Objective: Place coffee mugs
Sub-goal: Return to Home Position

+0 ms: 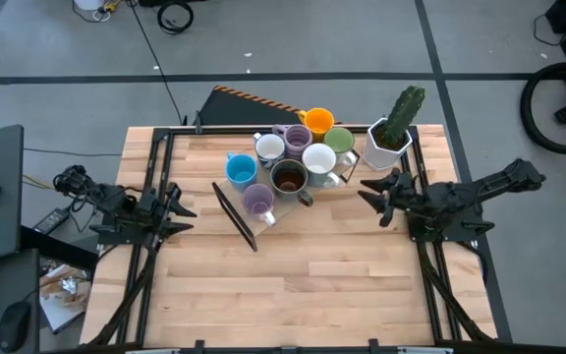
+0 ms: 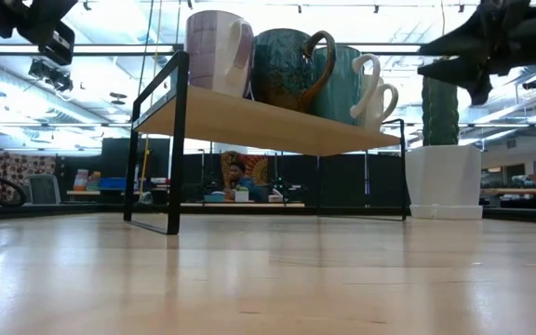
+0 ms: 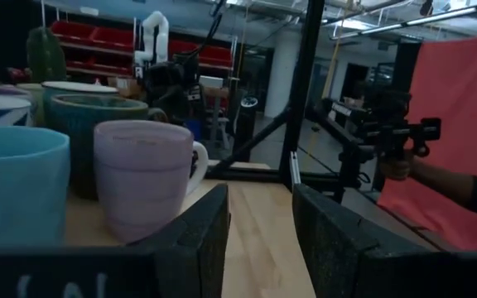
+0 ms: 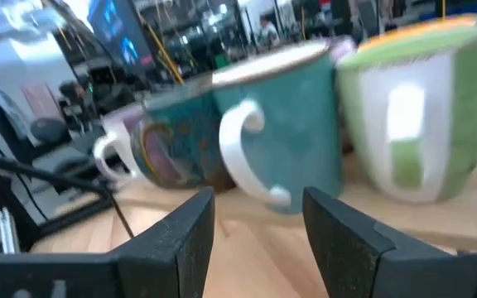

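Eight mugs stand bunched on a raised wooden shelf with a black frame (image 2: pixel 249 119): orange (image 1: pixel 318 122), green (image 1: pixel 339 142), two white (image 1: pixel 269 148) (image 1: pixel 319 159), blue (image 1: pixel 242 169), dark brown (image 1: pixel 289 178) and two purple (image 1: pixel 297 138) (image 1: pixel 257 201). My left gripper (image 1: pixel 180 206) hangs open to the left of the shelf, facing the near purple mug (image 3: pixel 143 178) and the blue mug (image 3: pixel 15 186). My right gripper (image 1: pixel 371 189) hangs open to the right of the bunch, facing a teal-sided mug with a white handle (image 4: pixel 288 124) and the green mug (image 4: pixel 421 116). Neither gripper touches a mug.
A white angular pot with a green cactus (image 1: pixel 389 138) stands at the far right of the table, close behind my right gripper. Bare wooden table top (image 1: pixel 303 285) spreads out on the near side of the shelf. A person's hand and dark sleeve (image 3: pixel 462 178) show beyond the table.
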